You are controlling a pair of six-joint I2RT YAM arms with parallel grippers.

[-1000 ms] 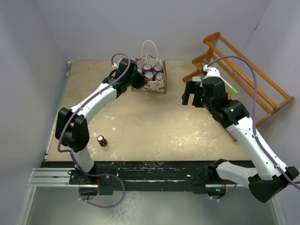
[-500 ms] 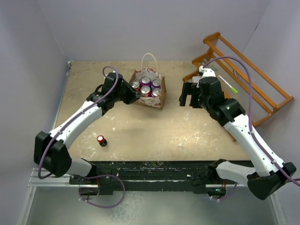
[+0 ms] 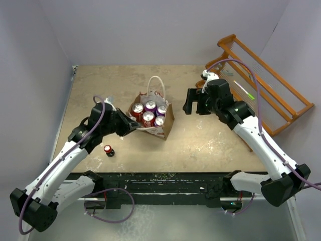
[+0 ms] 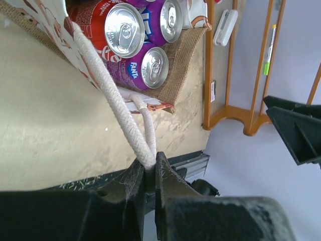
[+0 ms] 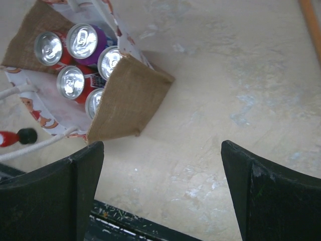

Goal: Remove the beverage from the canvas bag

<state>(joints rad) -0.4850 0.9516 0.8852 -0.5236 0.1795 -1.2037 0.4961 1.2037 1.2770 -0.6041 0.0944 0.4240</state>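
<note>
Left hand tight around bag handle

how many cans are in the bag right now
5, all in the canvas bag: red cans at its left and centre, purple cans at the back, right and front. More could sit beneath them.

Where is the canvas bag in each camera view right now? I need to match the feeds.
Top external: canvas bag mid-table, slightly left of centre.
Left wrist: top of frame, its handle running down into the shut left gripper.
Right wrist: upper left corner.
Shared landmark: orange wooden rack, far right overhead; right of the bag on left wrist; sliver at top right on right wrist.
</note>
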